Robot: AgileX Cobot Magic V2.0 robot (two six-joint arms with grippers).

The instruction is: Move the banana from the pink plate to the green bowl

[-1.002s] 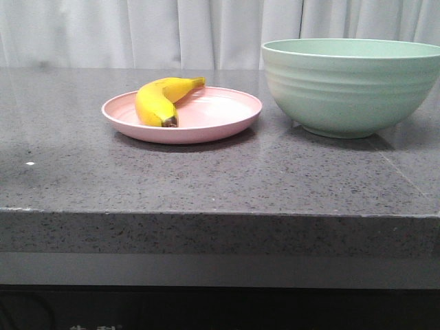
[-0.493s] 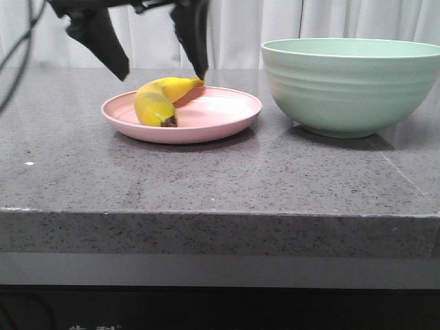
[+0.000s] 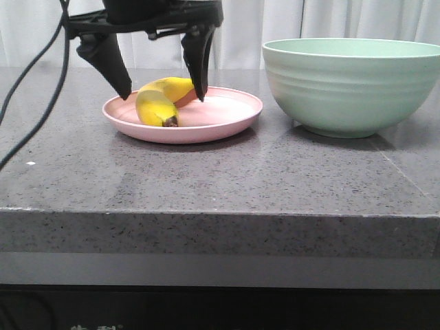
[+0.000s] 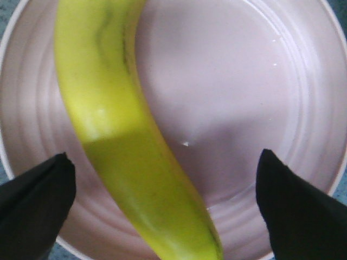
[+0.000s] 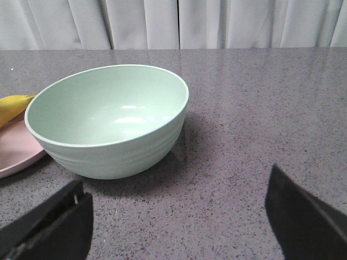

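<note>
The banana (image 3: 159, 102) lies curved on the pink plate (image 3: 220, 122), its dark tip toward the front edge of the worktop (image 3: 206, 179), the plate sitting left of centre. My left gripper (image 3: 162, 95) hangs spread wide over it, 1 finger (image 3: 104, 60) on either side of the fruit, tips low by the plate, neither pressing the banana. Toward the right edge, set slightly farther back, stands the green bowl (image 3: 347, 86); my right gripper (image 5: 179, 216) is also wide apart, holding nothing.
</note>
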